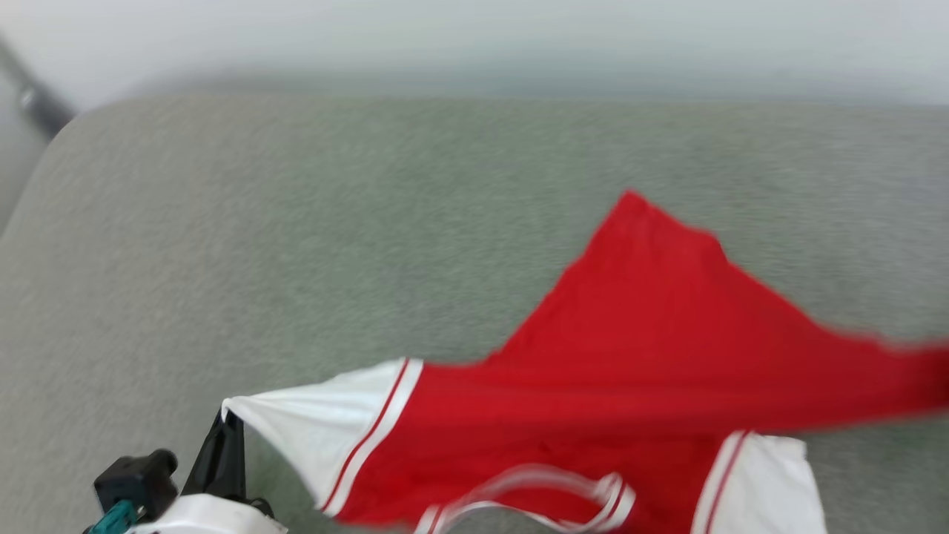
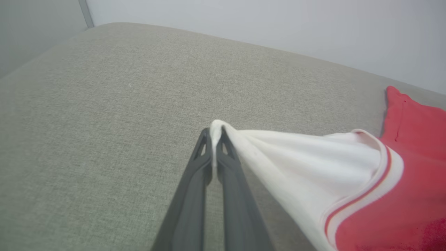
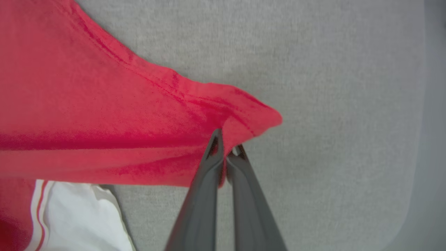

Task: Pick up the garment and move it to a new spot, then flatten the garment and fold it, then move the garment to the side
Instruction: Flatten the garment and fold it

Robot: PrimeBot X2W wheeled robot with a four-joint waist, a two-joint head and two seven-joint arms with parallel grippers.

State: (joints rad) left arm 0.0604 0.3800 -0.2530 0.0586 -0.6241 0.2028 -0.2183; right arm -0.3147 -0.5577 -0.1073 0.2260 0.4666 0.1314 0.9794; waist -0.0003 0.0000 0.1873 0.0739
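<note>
The left claw [image 2: 216, 131] is pinched shut on the tip of the white sleeve [image 2: 296, 157], over the near left part of the grey cushion [image 1: 296, 222]. From there the red jersey [image 1: 630, 356] stretches rightward across the cushion's near right part. The right claw [image 3: 226, 148] is clamped on a red hem corner.
</note>
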